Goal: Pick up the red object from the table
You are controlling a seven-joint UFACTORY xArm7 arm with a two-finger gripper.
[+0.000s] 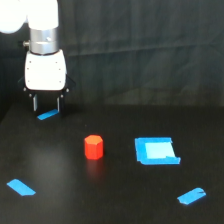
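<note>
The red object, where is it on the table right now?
In the exterior view the red object stands near the table's middle, just left of the blue square patch, well apart from the gripper.

Dim room, soft and slightly blurry all over; the white arm (35, 17) blows out bright, while the black desk (60, 200) swallows shadows.

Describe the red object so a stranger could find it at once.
Start from the black table, marked with blue tape strips. Near its middle, toward the exterior view's left of the blue square patch, stands the red object. It is the only red thing there, a stubby upright block, while its neighbours are flat and blue.
</note>
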